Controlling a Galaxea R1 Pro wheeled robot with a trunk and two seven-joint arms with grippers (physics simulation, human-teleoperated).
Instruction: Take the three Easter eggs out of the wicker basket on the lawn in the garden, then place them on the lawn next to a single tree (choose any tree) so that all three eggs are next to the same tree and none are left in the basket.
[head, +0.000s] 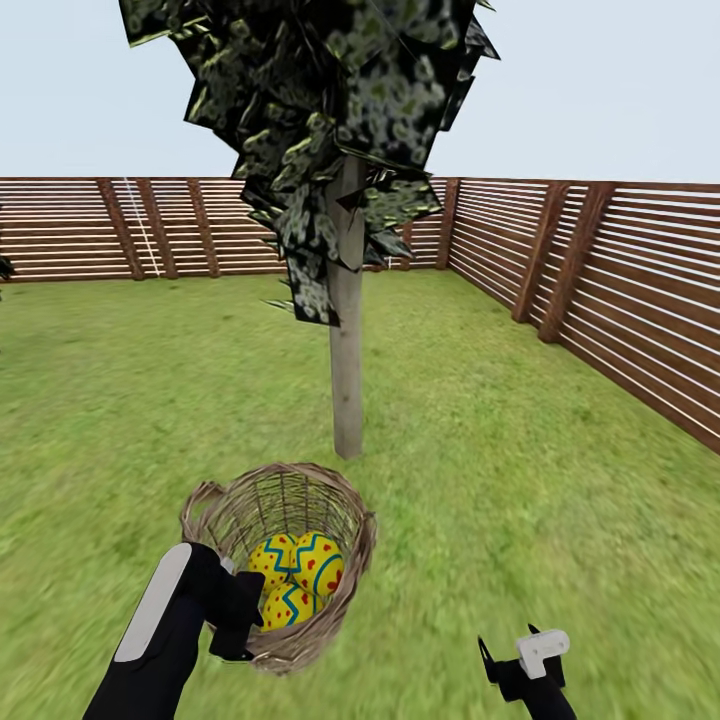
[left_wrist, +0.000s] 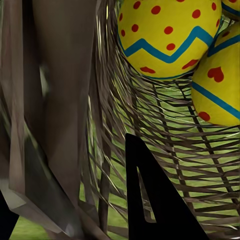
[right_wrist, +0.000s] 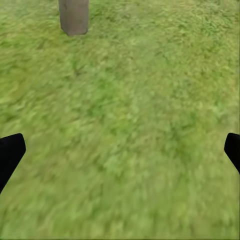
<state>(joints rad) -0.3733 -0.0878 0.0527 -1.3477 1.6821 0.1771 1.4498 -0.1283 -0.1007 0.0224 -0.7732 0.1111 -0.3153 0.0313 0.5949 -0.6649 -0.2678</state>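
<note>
Now the left gripper holds the rim of the basket at about 8 o'clock, and all three eggs sit inside, bunched at the near side. In the left wrist view one dark finger is inside the weave and the thick rim runs between the fingers, so it looks closed on the basket. The basket seems tipped toward the robot, and I cannot tell if it rests on the grass or hangs above it. The tree stands just beyond it, at 12 o'clock. I think the job now is to get the eggs out by that trunk. To do it well, keep the basket steady and low so no egg rolls off far. Then the right gripper, waiting at about 4 o'clock, can reach in from the top. Its two tips sit far apart in the right wrist view, so it is wide open and holds nothing. Put each egg down close to the trunk.
</note>
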